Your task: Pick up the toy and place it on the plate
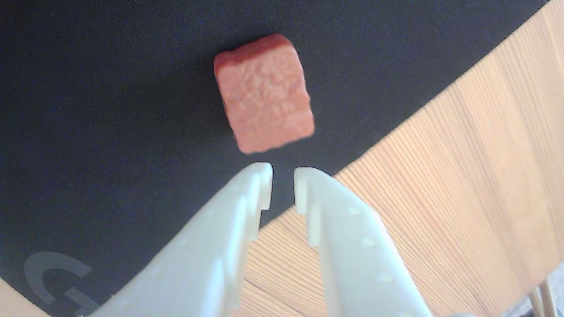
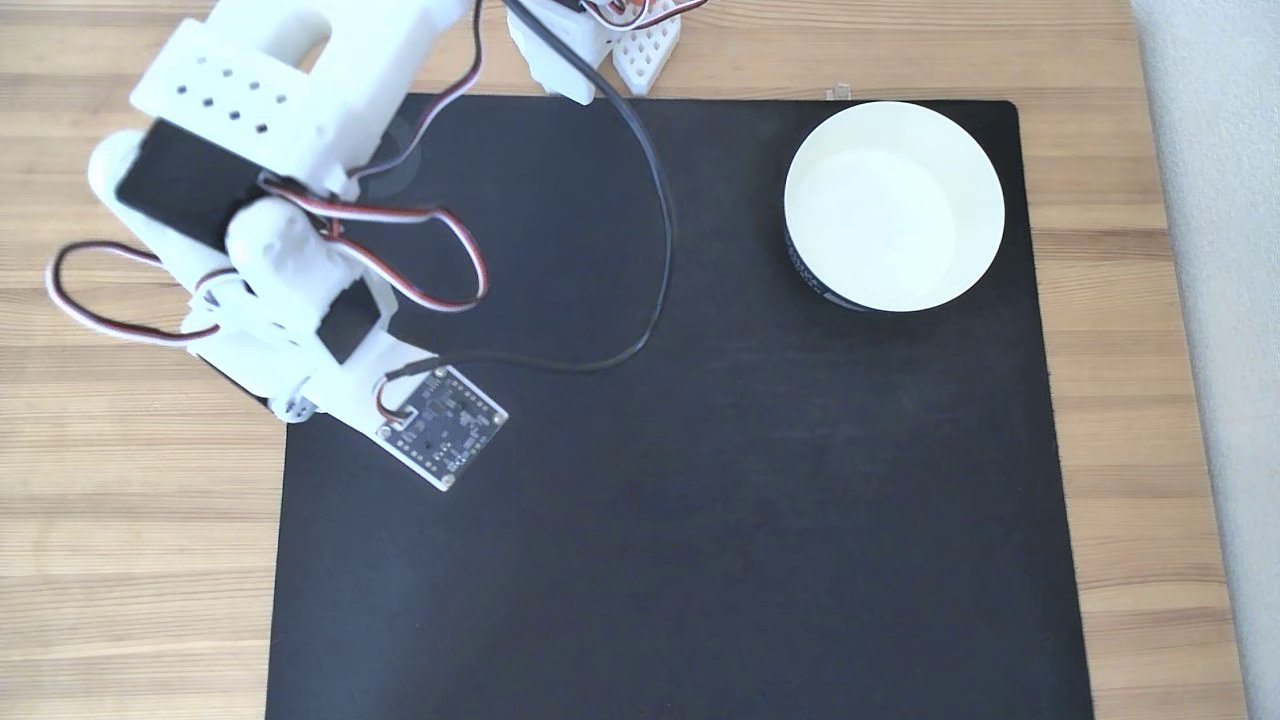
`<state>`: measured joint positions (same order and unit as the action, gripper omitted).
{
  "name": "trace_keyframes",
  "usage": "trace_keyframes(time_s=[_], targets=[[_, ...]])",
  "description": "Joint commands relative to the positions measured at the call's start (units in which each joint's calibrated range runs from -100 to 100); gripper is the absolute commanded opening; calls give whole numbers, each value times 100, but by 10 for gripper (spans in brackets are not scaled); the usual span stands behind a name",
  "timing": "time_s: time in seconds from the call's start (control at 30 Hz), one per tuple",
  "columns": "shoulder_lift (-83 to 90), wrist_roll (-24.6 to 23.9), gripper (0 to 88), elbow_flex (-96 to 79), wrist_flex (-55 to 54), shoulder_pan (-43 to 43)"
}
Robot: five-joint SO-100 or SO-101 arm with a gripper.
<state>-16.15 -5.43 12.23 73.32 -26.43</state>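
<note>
The toy point(image 1: 264, 94), a reddish-brown block with a bumpy top, lies flat on the black mat point(image 1: 110, 110) in the wrist view. My gripper point(image 1: 283, 172) hovers just short of the toy's near edge. Its white fingers point(image 1: 246, 207) stand open by a narrow gap, with nothing between them. In the fixed view the arm point(image 2: 290, 270) reaches over the mat's left edge and covers the toy and the gripper. The plate point(image 2: 893, 205), round and white with a dark outer side, sits on the mat's far right corner, well away from the arm.
The black mat point(image 2: 700, 500) covers most of the wooden table point(image 2: 130, 560). A black cable point(image 2: 650, 250) loops across the mat's upper middle. A small circuit board point(image 2: 443, 425) hangs off the wrist. The mat's edge and bare wood point(image 1: 462, 176) lie right of the gripper.
</note>
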Motion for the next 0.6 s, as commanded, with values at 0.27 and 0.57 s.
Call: trace_keyframes(time_s=[0.27, 0.57], targets=[[-398, 11, 29, 331, -42, -139], [-390, 58, 241, 358, 145, -47]])
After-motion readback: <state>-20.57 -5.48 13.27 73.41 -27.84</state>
